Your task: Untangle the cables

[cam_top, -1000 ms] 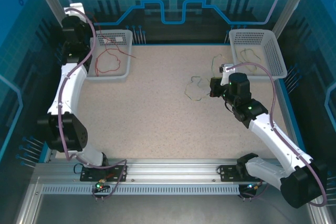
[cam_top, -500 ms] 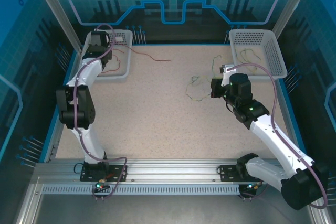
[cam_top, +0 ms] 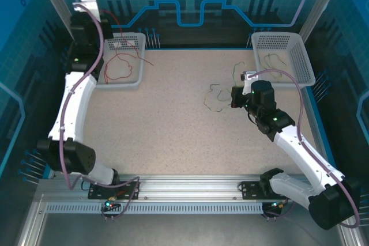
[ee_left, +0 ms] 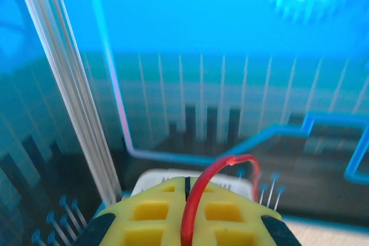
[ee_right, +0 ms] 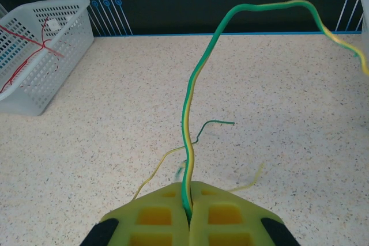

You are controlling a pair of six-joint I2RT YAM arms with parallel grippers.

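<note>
Red cable (ee_left: 199, 195) pinched in left claw (ee_left: 185, 186); yellow-green cable (ee_right: 185, 119) in right claw (ee_right: 189, 193).

The left arm (cam_top: 72, 102) folds at an elbow low on the left and stretches up toward the far left corner, its wrist held high. Its gripper (ee_left: 186, 191) points roughly level, away from the bases, yellow fingers pressed together on a red cable (ee_left: 195, 200). The right arm (cam_top: 297, 142) bends at an elbow near its base and reaches forward and inward, with its gripper (ee_right: 189, 197) well above the table, aimed forward, fingers clamped on a green-and-yellow cable (ee_right: 187, 113).
</note>
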